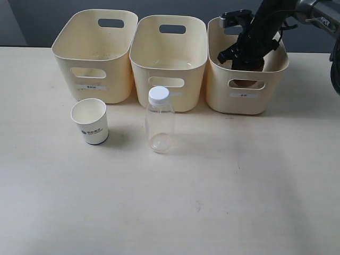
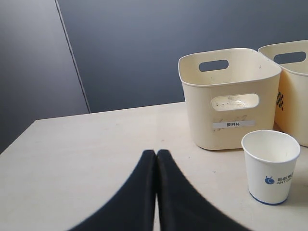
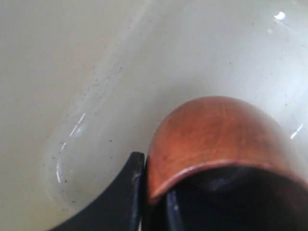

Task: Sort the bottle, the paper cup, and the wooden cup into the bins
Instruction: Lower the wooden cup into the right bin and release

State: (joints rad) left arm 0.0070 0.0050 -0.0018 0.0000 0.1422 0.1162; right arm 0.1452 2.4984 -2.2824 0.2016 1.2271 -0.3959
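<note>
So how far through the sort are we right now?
Nothing looks fully done yet. In hand: the right gripper is down inside the right-hand bin, one finger outside the wooden cup wall, seemingly gripping its rim. Left to do: the paper cup and the bottle stand on the table, and the left gripper is shut on nothing.

The exterior view looks down from in front of the surface, facing the row of three bins at the far edge. The left wrist view sits low over the surface, looking past its closed claw toward the leftmost bin and the paper cup, both shared with the exterior view. The right wrist view is pressed close inside the rightmost bin, against the wooden cup.
</note>
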